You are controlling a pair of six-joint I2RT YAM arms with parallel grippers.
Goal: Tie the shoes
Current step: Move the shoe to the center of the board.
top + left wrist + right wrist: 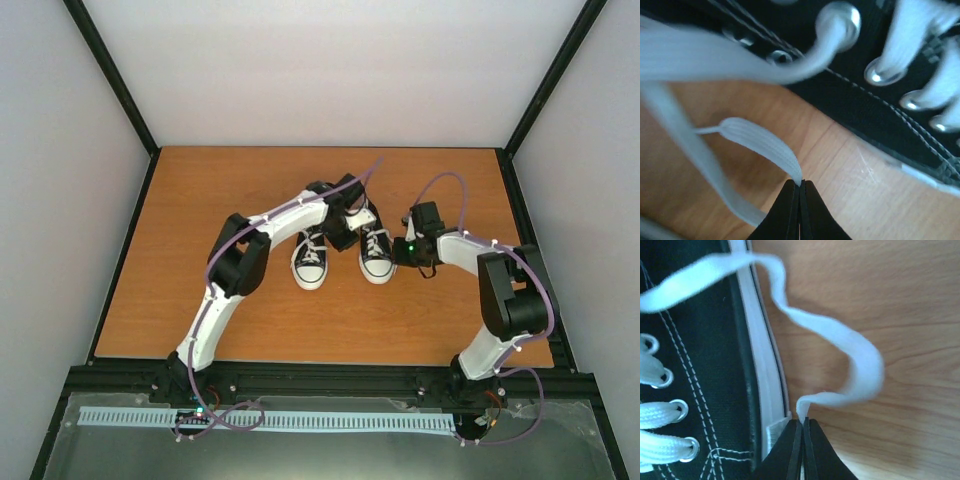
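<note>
The shoes [377,258] sit side by side on the desk [200,200], between both arms. The left gripper [800,184] is clenched on a white lace [765,145] — shoe just ahead of it. The right gripper [803,421] pinches a second lace [860,365], shoe at its left. No knot is visible — tying looks barely begun.

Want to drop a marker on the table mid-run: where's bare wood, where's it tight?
Bare wood: the table's left side outside the left arm; the far strip between the shoes and the back wall; the near strip between shoes and arm bases. Crowded: the centre, where left claw and right claw each pinch a lace by the shoes.
</note>
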